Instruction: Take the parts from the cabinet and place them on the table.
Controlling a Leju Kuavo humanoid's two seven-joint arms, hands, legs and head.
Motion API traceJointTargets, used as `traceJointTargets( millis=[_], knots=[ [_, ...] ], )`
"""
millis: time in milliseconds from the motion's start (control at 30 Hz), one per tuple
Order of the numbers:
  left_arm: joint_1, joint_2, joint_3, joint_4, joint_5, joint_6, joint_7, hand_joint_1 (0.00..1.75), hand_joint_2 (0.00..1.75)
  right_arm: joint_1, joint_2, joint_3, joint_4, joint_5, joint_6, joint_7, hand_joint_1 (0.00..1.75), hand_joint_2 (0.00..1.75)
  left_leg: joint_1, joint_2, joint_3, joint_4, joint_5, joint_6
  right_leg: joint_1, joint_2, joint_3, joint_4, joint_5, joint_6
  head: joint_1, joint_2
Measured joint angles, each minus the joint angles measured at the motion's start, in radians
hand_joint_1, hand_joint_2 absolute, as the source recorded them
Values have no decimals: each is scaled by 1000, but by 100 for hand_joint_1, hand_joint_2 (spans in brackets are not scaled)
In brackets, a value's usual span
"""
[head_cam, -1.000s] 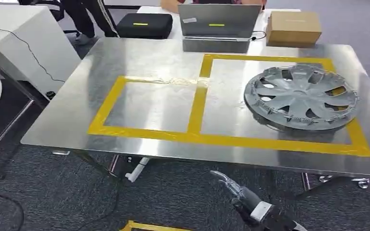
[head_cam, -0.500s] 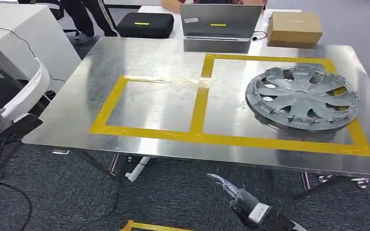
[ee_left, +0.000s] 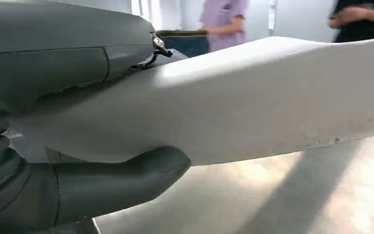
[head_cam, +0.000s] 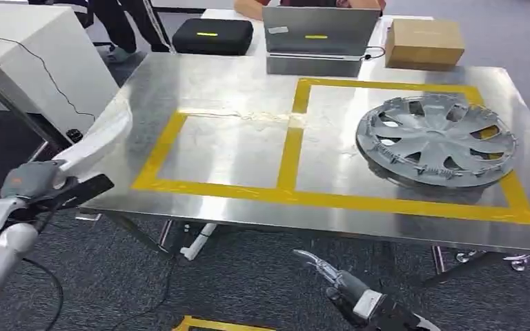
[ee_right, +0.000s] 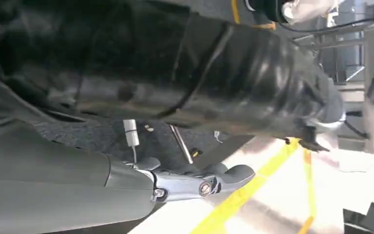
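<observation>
My left hand (head_cam: pixel 31 185) has swung up into the head view from about eight o'clock, carrying a long white part (head_cam: pixel 100 138). A second ago it was barely a sliver at the frame's left edge; now its far tip hangs over the left side of the table (head_cam: pixel 248 83). The camera has shifted only slightly, so I take this as real arm travel. I judge the carry is nearly done and the set-down comes next, probably in the left yellow-taped box (head_cam: pixel 172 138), which lies at about two o'clock from the hand.

In the left wrist view the hand's thick grey thumb (ee_left: pixel 126 183) is wrapped under the white part (ee_left: pixel 272 107) with the grey cover pressed against it from the other side, so the hand is gripping it firmly. The part is a smooth, matte, curved panel, likely moulded plastic, broad and tapering, with a few small specks near one edge.

The right hand (head_cam: pixel 335 272) hangs low at six o'clock, below the table edge. Its fingers lie fairly straight and I see nothing in them, so I read it as holding nothing.

A grey hubcap (head_cam: pixel 436 138), spoked and dull-finished, already lies in the right taped box at three o'clock. The tabletop is brushed metal and reflective, so the panel may slide on it.
</observation>
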Motion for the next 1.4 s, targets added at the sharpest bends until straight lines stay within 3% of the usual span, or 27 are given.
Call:
traceJointTargets(
  millis=[267, 500, 833, 1367, 1400],
  knots=[
    [-10, -63, -107, 94, -96, -3, -8, 175, 175, -8, 0, 0, 1, -3, 10, 6, 0, 0, 0, 0, -1, 1, 0, 1, 0, 1, 0, 0, 1, 1, -1, 0],
    [-10, -62, -144, 98, -148, -28, -12, 175, 175, -7, 0, -2, 1, 4, 13, 6, 0, 0, 0, 0, -1, 1, 0, 1, 0, 0, 0, 0, 0, 2, 0, 0],
    [-7, -55, -218, 29, -243, -35, -72, 175, 175, -3, 0, -10, 5, 15, 16, -9, 0, 0, 0, 0, -1, 2, 0, 2, 0, 0, 0, 0, 1, 2, 0, 0],
    [-14, -49, -292, -38, -273, -30, -88, 175, 175, 7, 0, -9, 11, 16, -5, -23, 0, 0, -1, 0, -2, 2, 0, 2, -1, 0, 0, 0, 1, 3, 0, 0],
    [-14, -48, -293, -38, -273, -30, -88, 124, 175, 7, 0, -9, 11, 16, -5, -23, 0, 0, -1, 0, -2, 2, 0, 2, -1, 0, 0, 0, 1, 3, 0, 0]
  ],
)
